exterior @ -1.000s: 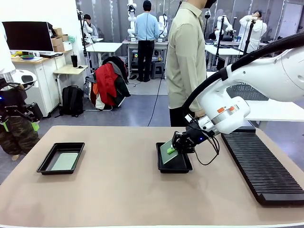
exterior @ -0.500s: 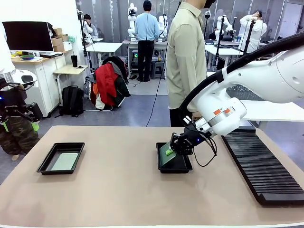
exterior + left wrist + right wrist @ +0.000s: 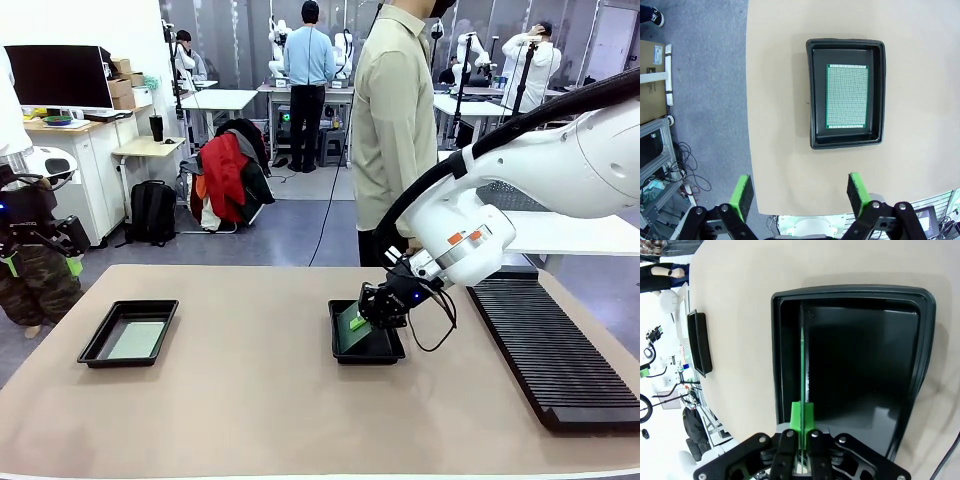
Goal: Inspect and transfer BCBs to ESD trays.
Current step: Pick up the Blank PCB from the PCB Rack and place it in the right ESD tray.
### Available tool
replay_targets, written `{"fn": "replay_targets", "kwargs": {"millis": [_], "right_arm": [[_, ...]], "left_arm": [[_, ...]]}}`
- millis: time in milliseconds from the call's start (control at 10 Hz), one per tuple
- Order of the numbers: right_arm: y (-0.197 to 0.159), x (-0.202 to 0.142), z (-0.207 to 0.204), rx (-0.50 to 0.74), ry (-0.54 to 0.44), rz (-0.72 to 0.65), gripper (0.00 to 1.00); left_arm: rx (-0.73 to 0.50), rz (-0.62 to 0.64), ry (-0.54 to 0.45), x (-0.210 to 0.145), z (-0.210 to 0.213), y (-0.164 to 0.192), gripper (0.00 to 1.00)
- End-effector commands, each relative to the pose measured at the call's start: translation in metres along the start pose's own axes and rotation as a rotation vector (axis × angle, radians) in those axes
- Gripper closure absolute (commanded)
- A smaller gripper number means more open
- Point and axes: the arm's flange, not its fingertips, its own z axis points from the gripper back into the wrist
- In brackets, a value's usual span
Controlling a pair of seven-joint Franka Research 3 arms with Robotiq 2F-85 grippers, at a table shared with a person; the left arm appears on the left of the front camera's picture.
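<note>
- The right gripper (image 3: 362, 317) pinches a board (image 3: 803, 370) by its edge, jaws pressed onto it. The board is tilted steeply, its lower edge inside the centre tray (image 3: 385, 350), probably so it can be laid flat on the tray's floor.
- The left gripper (image 3: 799, 192), spread wide and holding nothing, hovers beside the left tray (image 3: 812, 95), where a second board (image 3: 847, 96) lies flat.
- Both trays sit on the surface (image 3: 250, 400).

Front camera faces across tabletop (image 3: 250, 400); my left wrist looks high down, right wrist close; all share trays.
</note>
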Motion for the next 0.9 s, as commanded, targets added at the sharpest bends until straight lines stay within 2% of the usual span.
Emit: {"fn": "replay_targets", "kwargs": {"millis": [0, 300, 400, 500, 600, 700, 800], "right_arm": [[0.001, 0.000, 0.000, 0.009, -0.002, -0.003, 0.97], [0.003, 0.000, 0.002, -0.020, 0.017, -0.010, 0.97], [0.006, 0.000, 0.005, -0.041, 0.021, -0.012, 0.79], [0.010, -0.001, 0.009, -0.069, 0.027, -0.014, 0.78], [0.014, -0.001, 0.013, -0.098, 0.034, -0.020, 0.59], [0.018, -0.001, 0.018, -0.132, 0.037, -0.019, 0.58], [0.024, -0.002, 0.025, -0.174, 0.038, -0.020, 0.40]], "left_arm": [[-0.001, 0.003, -0.010, 0.001, -0.003, 0.000, 0.00], [-0.001, 0.003, -0.010, 0.001, -0.003, 0.000, 0.00], [-0.001, 0.003, -0.010, 0.001, -0.003, 0.000, 0.00], [-0.001, 0.003, -0.010, 0.001, -0.003, 0.000, 0.00], [-0.001, 0.003, -0.010, 0.001, -0.003, 0.000, 0.00], [-0.001, 0.003, -0.010, 0.001, -0.003, 0.000, 0.00], [-0.001, 0.003, -0.010, 0.001, -0.003, 0.000, 0.00]]}}
